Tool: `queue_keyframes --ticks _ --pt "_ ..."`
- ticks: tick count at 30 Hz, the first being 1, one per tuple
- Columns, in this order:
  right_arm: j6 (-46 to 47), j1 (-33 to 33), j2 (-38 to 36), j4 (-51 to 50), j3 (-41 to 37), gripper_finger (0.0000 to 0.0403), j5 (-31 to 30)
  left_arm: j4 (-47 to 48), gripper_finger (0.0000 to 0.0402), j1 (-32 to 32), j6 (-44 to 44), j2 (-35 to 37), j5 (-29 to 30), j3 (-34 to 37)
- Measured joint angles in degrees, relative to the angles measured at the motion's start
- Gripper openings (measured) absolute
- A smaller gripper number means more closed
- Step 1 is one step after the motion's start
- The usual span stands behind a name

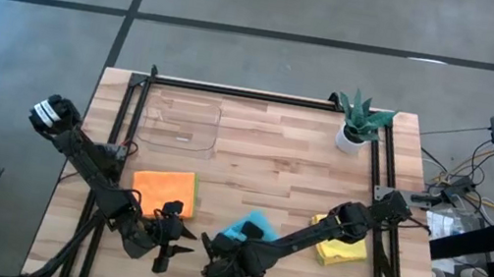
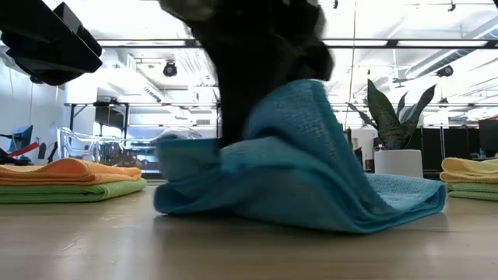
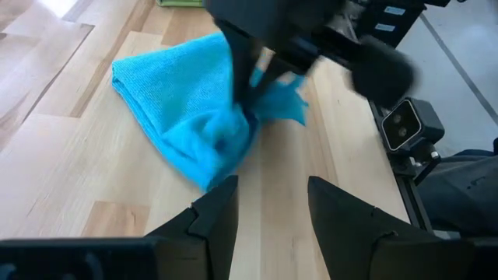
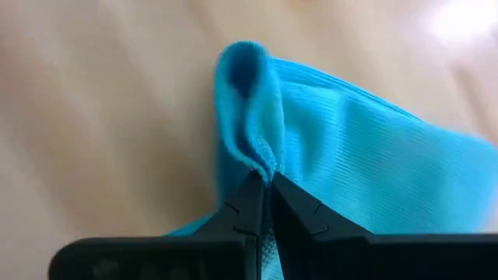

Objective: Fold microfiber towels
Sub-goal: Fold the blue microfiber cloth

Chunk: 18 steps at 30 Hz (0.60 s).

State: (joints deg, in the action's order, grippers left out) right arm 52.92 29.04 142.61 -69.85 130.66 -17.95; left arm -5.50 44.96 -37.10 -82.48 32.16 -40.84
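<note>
**Right gripper pinching the teal towel at the near table edge, left gripper waiting open beside it**

Near edge first: the right gripper (image 4: 268, 180) is clamping its two dark fingers tight on a raised fold of the teal blue microfiber towel (image 4: 350, 163). The fold is bunching up just above the fingertips. In the high view that gripper (image 1: 218, 271) is sitting low at the near edge, with the teal towel (image 1: 243, 227) lying just behind it on the pale wooden plank table (image 1: 265, 151). From the low view the towel (image 2: 311, 167) is tenting up off the wood where it is pinched, with its far side trailing flat.

Just beside it, the left gripper (image 3: 268, 206) is hovering with its fingers parted and nothing between them, pointing at the teal towel (image 3: 187, 117) and apart from it. In the high view it (image 1: 172, 246) is sitting to the left of the right gripper.

A little farther back, the folded orange microfiber towel (image 1: 164, 191) is lying flat, left of centre. In the low view it (image 2: 66, 169) is resting on top of a lime green microfiber towel (image 2: 74, 189).

On the right side the folded yellow microfiber towel (image 1: 341, 249) is partly under the right arm; in the low view it (image 2: 471, 166) is stacked on a second lime green towel (image 2: 471, 187).

Far side: the clear plastic tray (image 1: 180, 123) is sitting at the back left, and the small green potted plant in a white pot (image 1: 358, 126) is standing at the back right corner.
</note>
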Motion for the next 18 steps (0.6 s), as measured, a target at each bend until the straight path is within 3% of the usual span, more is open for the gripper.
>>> queue_keyframes --ticks 5,12,18 --pt "10.2 -0.04 -0.04 -10.73 -1.35 0.0013 -1.41 0.02 0.014 -0.01 0.0 0.0 0.0 0.0" --pt "-1.01 0.7 -0.46 -1.69 -0.53 0.0013 1.37 0.0 0.014 0.01 -0.05 0.0 0.0 0.0" --pt "-0.42 0.2 -0.26 -1.65 -0.62 0.0013 0.16 -0.02 0.014 0.01 -0.08 0.0 0.0 0.0"
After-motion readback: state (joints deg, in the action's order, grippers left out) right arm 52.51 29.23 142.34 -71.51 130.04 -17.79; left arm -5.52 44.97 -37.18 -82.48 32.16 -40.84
